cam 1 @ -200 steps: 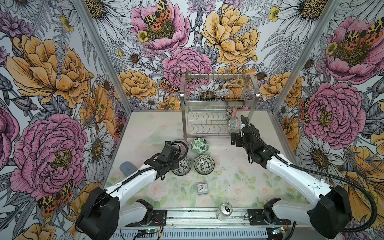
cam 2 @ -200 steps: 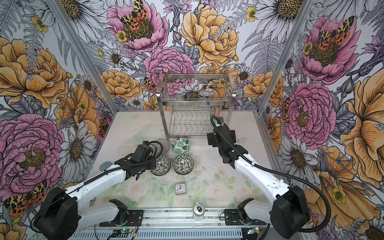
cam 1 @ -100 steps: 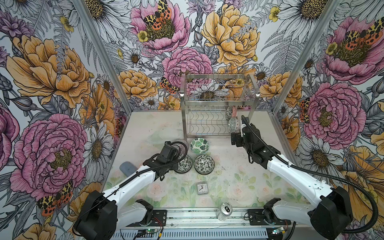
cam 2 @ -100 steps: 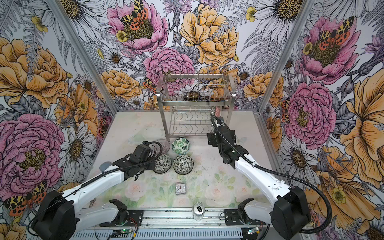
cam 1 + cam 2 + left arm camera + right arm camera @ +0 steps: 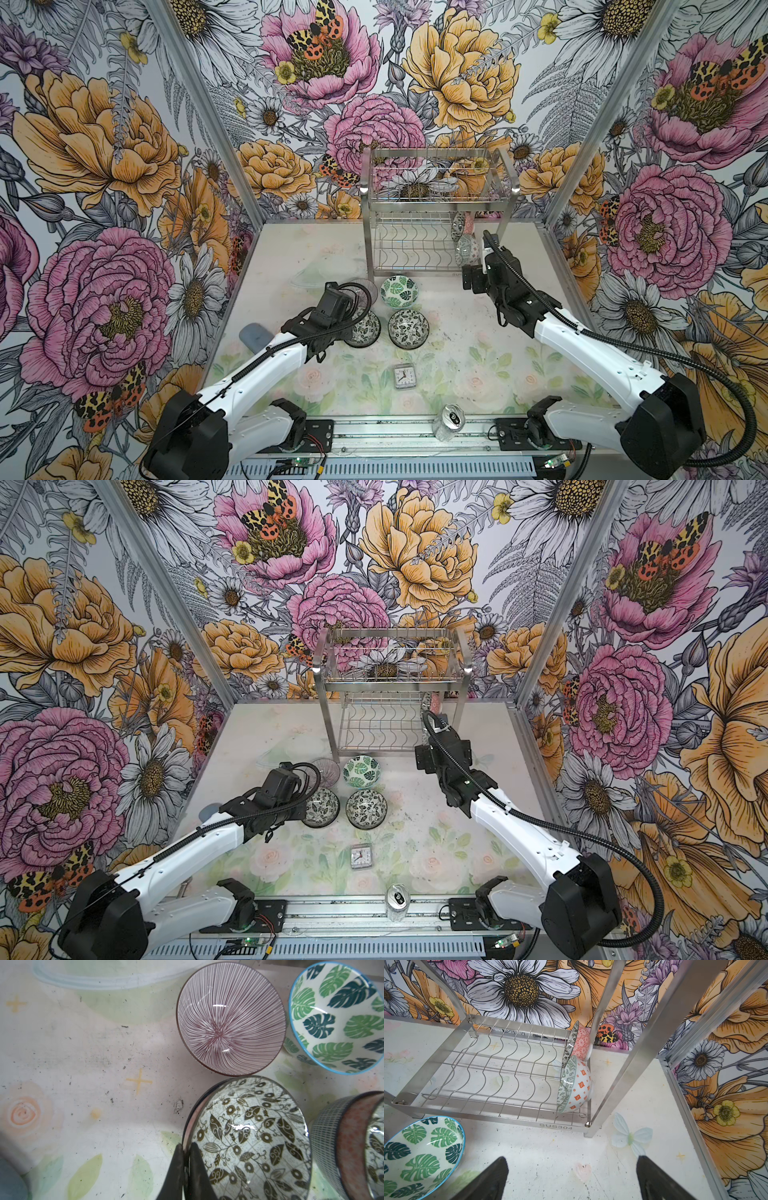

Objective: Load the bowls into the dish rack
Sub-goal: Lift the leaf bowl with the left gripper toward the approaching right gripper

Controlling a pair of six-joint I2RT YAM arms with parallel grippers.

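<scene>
My left gripper [image 5: 187,1148] is shut on the near rim of a black-and-white floral bowl [image 5: 251,1136], one finger inside and one outside; in both top views the gripper [image 5: 347,328] covers the bowl's [image 5: 368,328] left side. A matching bowl [image 5: 408,328] sits beside it. Behind them stand a purple-striped bowl [image 5: 230,1018] and a green leaf bowl [image 5: 399,291]. The dish rack [image 5: 436,199] stands at the back. Two bowls stand on edge at the right end of its wavy lower tier: a pink one [image 5: 581,1043] and a green-and-orange one [image 5: 575,1084]. My right gripper [image 5: 571,1167] hangs open and empty before the rack's right post.
A small square clock [image 5: 404,376] lies in front of the bowls and a silver can [image 5: 449,422] stands at the front edge. A grey-blue object [image 5: 254,336] lies by the left wall. A clear lid [image 5: 320,274] rests left of the rack.
My left gripper's jaws have closed onto the floral bowl's rim. The right arm has stayed almost still, open.
</scene>
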